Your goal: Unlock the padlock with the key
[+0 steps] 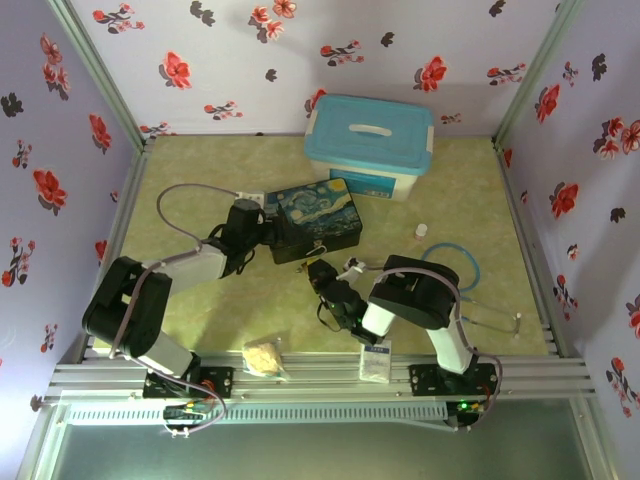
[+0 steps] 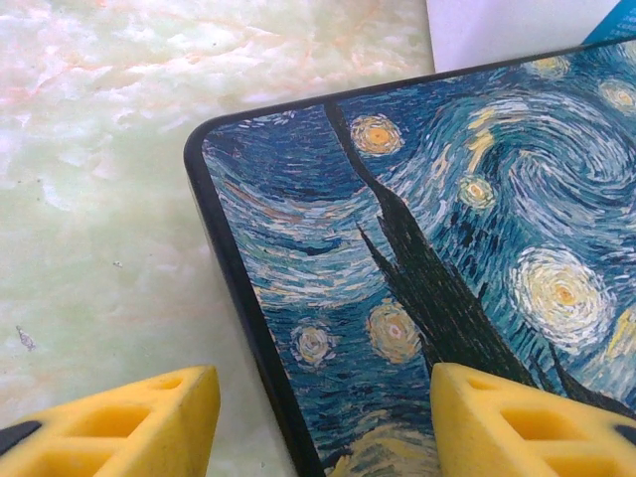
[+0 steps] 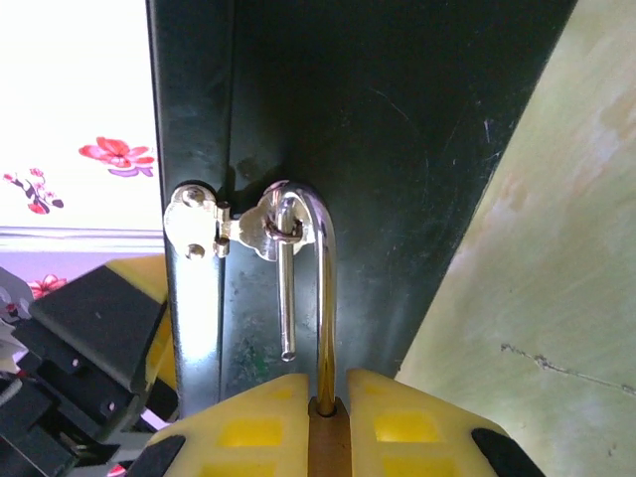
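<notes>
My right gripper point(image 3: 328, 397) is shut on the brass padlock point(image 3: 329, 447), whose body sits between the yellow fingertips. Its silver shackle point(image 3: 324, 288) loops through the hasp point(image 3: 260, 231) on the dark front wall of the Starry-Night tin box point(image 3: 397, 149). The shackle's short leg hangs free, out of the body. Seen from above, the right gripper point(image 1: 322, 275) is at the front of the tin point(image 1: 312, 222). My left gripper point(image 2: 323, 402) is open, astride the tin's lid corner point(image 2: 447, 248), one finger point(image 2: 149, 427) over the table. From above, the left gripper point(image 1: 262, 236) is at the tin's left end. The key is out of view.
A white plastic box with a blue lid point(image 1: 370, 145) stands behind the tin. A small white cap point(image 1: 421, 231) and a blue cable loop point(image 1: 452, 266) lie to the right. A bag point(image 1: 263, 357) and a white packet point(image 1: 376, 362) lie by the near rail. Flowered walls point(image 1: 60, 150) enclose the table.
</notes>
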Controlling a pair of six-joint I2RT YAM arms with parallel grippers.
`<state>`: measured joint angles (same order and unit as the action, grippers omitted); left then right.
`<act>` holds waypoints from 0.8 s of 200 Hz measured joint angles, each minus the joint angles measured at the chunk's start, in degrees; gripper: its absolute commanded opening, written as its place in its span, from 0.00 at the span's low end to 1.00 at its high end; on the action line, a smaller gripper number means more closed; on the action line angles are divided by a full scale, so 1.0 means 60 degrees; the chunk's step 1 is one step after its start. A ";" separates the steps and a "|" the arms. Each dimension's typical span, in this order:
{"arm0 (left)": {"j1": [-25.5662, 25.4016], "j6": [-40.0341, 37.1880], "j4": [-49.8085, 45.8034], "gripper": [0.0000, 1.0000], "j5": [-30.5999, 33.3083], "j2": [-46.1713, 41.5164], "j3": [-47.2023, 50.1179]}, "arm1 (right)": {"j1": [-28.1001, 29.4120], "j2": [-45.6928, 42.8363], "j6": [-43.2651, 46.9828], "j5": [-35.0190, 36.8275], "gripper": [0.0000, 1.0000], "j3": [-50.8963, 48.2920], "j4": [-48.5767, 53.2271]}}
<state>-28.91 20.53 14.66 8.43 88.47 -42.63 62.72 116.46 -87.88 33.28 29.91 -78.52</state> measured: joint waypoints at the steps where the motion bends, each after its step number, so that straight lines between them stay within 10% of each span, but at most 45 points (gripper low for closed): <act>1: 0.0000 -0.0004 0.0000 0.57 0.0000 -0.0007 0.0004 | 0.0000 0.0000 -0.0004 0.0004 0.02 0.0000 0.0000; 116: 0.0561 0.2244 -0.0754 0.80 -0.1202 -0.0761 0.0215 | 0.0073 -0.0532 0.0390 0.1049 0.00 0.0160 0.0856; 160: 0.0550 0.2616 -0.0466 0.56 -0.1410 -0.0011 -0.0051 | 0.0047 -0.0517 0.0474 0.0951 0.00 0.0073 0.0856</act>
<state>-25.61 36.23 11.86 -0.03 88.40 -42.94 63.00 113.36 -85.03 38.98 30.35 -73.38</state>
